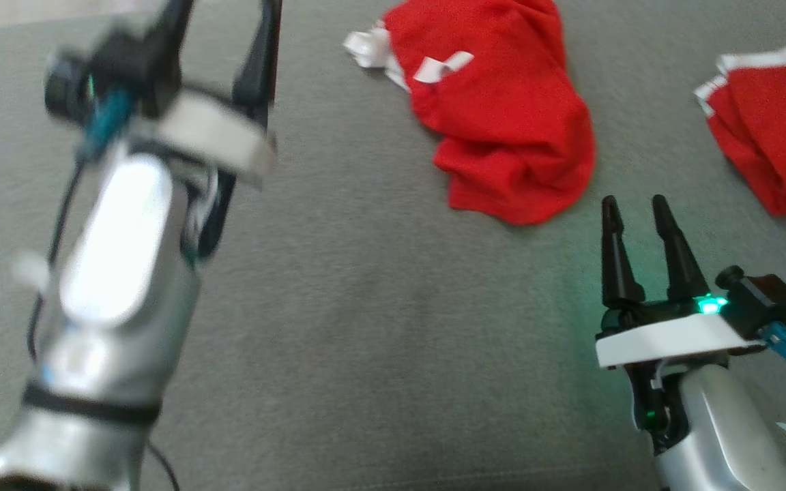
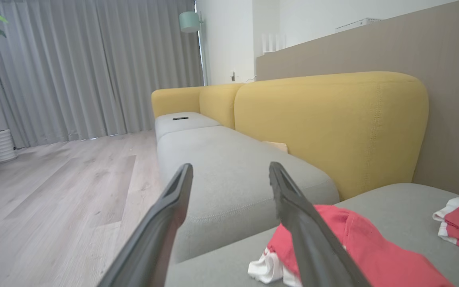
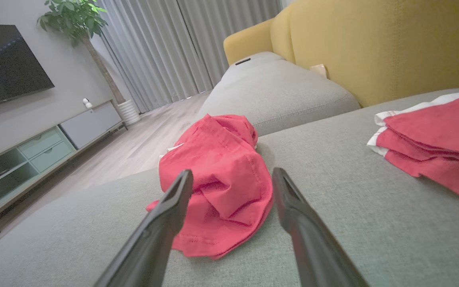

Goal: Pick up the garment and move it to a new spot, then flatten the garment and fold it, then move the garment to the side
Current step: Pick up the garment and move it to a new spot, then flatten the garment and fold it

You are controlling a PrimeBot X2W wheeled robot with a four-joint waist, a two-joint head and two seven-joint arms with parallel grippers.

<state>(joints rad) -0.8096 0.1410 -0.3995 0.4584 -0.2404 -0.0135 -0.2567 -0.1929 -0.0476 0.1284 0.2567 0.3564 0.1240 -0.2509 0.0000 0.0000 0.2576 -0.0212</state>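
Place: you're in a home living room | Evidence: yellow-backed sofa (image 2: 329, 119), wall TV (image 3: 6, 63), curtains (image 2: 94, 67), potted plant (image 3: 74, 20), wood floor (image 2: 54, 191)

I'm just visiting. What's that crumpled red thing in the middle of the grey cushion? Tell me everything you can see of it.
The crumpled red garment is soft, knit-looking cloth with white trim and a white tab showing at its far end. It lies in a loose, wrinkled heap, neither flattened nor folded, resting on the grey sofa cushion. Nothing holds it: the open right gripper sits just short of its near edge, apart from it.
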